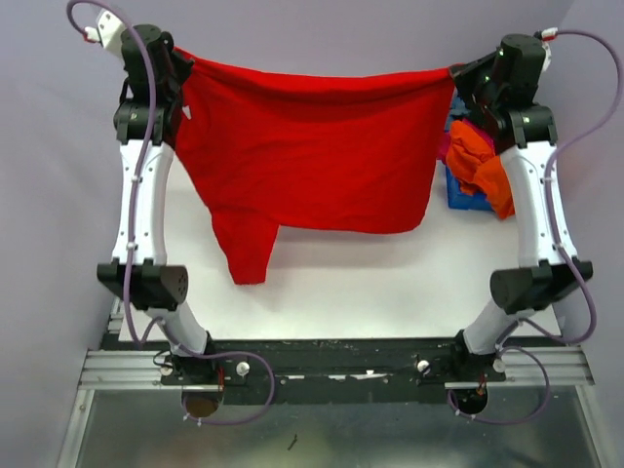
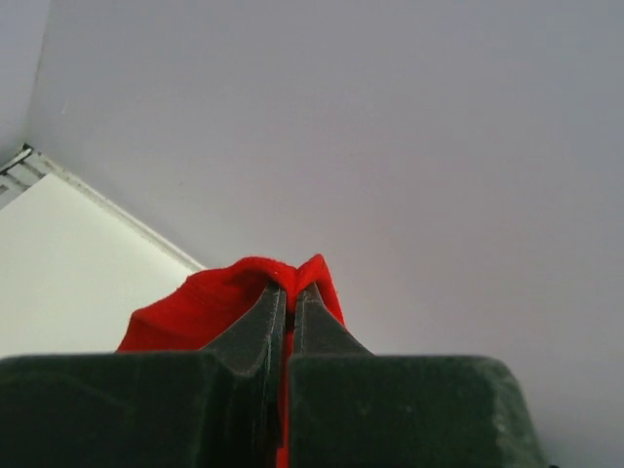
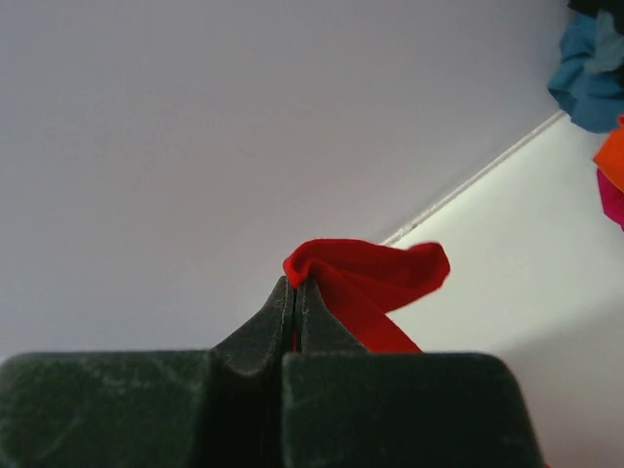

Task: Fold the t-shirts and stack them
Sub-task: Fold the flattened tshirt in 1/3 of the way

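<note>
Both the left gripper (image 2: 290,289) and the right gripper (image 3: 295,284) clamp the red t-shirt (image 1: 312,156), stretched between them over the table (image 1: 390,283)

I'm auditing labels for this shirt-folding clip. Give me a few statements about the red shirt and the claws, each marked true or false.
1. The red t-shirt hangs stretched between the two claws. True.
2. The left claw is open. False: it is shut on the red t-shirt's edge.
3. The right claw is shut on red cloth. True.
4. The red t-shirt is folded. False: it is spread out, with one sleeve dangling at the lower left.
5. An orange shirt lies beside the left arm. False: it lies in a pile by the right arm.
</note>
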